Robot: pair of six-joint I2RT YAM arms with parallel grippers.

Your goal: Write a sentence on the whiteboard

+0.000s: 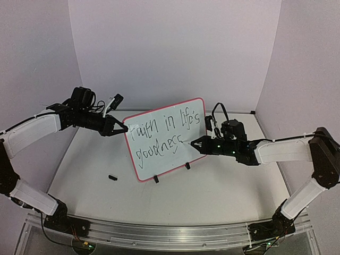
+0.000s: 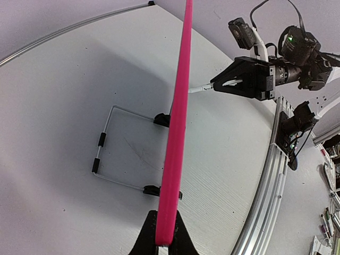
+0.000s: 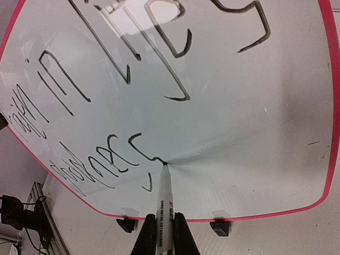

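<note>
The whiteboard [image 1: 171,155] stands tilted on two black clip feet at mid-table, pink-framed, with "faith in life's goodness" handwritten on it. My left gripper [image 1: 123,129] is shut on the board's upper left edge. In the left wrist view that pink edge [image 2: 178,133] runs up from between the left gripper [image 2: 163,240]. My right gripper [image 1: 195,143] is shut on a white marker [image 3: 166,204]. The marker's tip touches the whiteboard [image 3: 239,106] at the end of the last letter on the lower line. The right gripper [image 3: 164,241] sits at the board's right side and also shows in the left wrist view [image 2: 226,85].
A small black cap [image 1: 112,177] lies on the table left of the board. A wire stand [image 2: 106,139] juts out behind the board. An aluminium rail [image 1: 170,234] runs along the near edge, and walls close in the back and sides.
</note>
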